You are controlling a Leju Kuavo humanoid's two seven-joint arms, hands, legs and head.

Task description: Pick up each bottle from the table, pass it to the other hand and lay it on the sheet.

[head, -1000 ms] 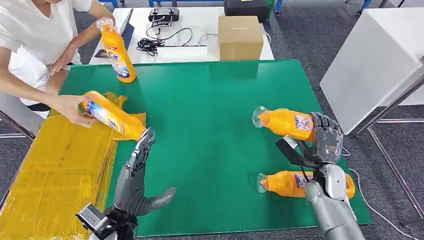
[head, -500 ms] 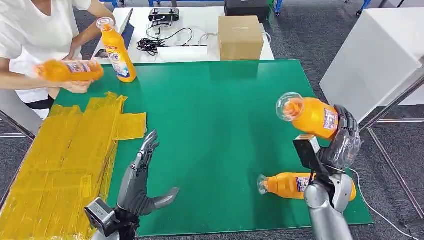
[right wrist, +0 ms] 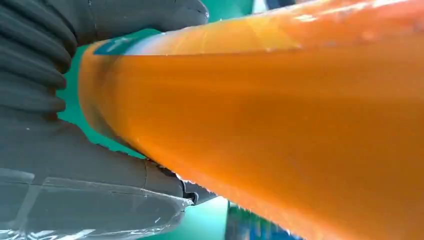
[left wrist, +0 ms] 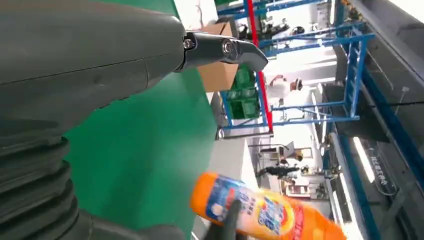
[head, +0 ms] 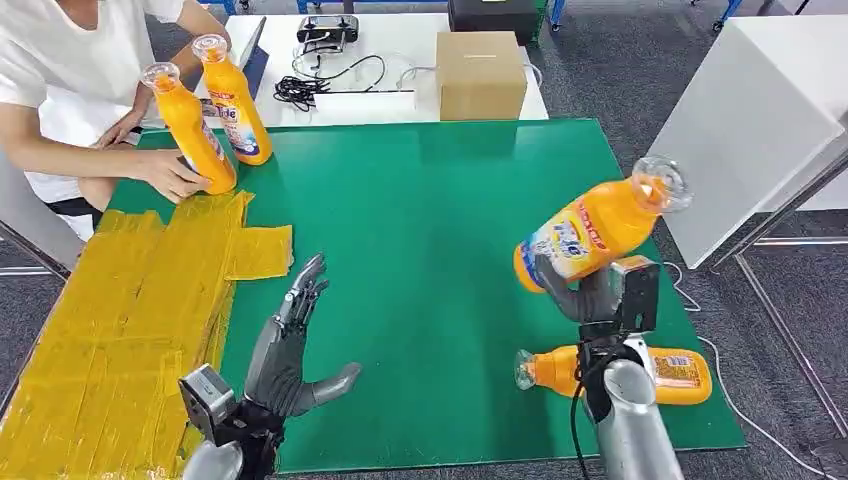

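My right hand (head: 590, 292) grips an orange bottle (head: 596, 228) by its lower body and holds it above the green mat, tilted with its clear cap up and to the right. That bottle (right wrist: 280, 115) looms close in the right wrist view and shows far off as the orange bottle (left wrist: 260, 210) in the left wrist view. A second orange bottle (head: 610, 368) lies on the mat near the front right corner. My left hand (head: 290, 345) hovers open over the mat's front left, fingers spread, beside the yellow sheet (head: 110, 330).
A person at the far left holds one upright orange bottle (head: 190, 128) on the mat, next to another standing bottle (head: 232, 100). Behind the green mat (head: 420, 210) a white table carries a cardboard box (head: 480, 74) and cables. A white panel (head: 745, 120) stands at the right.
My right hand has turned the lifted bottle so its cap now points up and right instead of left. The person has stood their bottle upright on the mat's far left corner.
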